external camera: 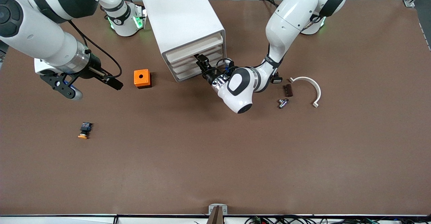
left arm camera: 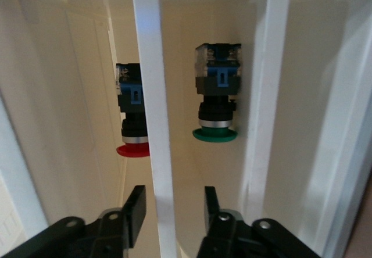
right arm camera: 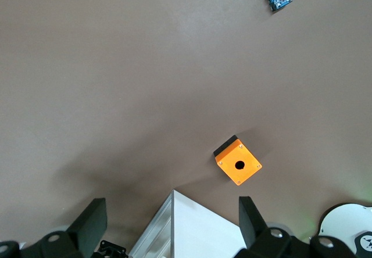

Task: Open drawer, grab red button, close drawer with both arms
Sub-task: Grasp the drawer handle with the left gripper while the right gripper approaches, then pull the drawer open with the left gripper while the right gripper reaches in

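Note:
The white drawer cabinet (external camera: 183, 18) stands at the table's middle, toward the robots' bases. My left gripper (external camera: 202, 62) is at its drawer fronts. In the left wrist view, the left gripper (left arm camera: 171, 211) is open, with its fingers (left arm camera: 136, 208) on either side of a white handle bar (left arm camera: 154, 113) and not touching it. Past the bar lies the red-capped button (left arm camera: 131, 101), partly hidden by it, beside a green-capped button (left arm camera: 217, 95). My right gripper (external camera: 65, 88) is open and empty in the air over the right arm's end of the table; it also shows in the right wrist view (right arm camera: 174, 223).
An orange box with a hole (external camera: 142, 78) sits beside the cabinet toward the right arm's end; it also shows in the right wrist view (right arm camera: 238, 165). An orange-yellow-capped button (external camera: 85, 130) lies nearer the front camera. A white curved piece (external camera: 311, 86), a brown part (external camera: 288, 90) and a metal fitting (external camera: 283, 103) lie toward the left arm's end.

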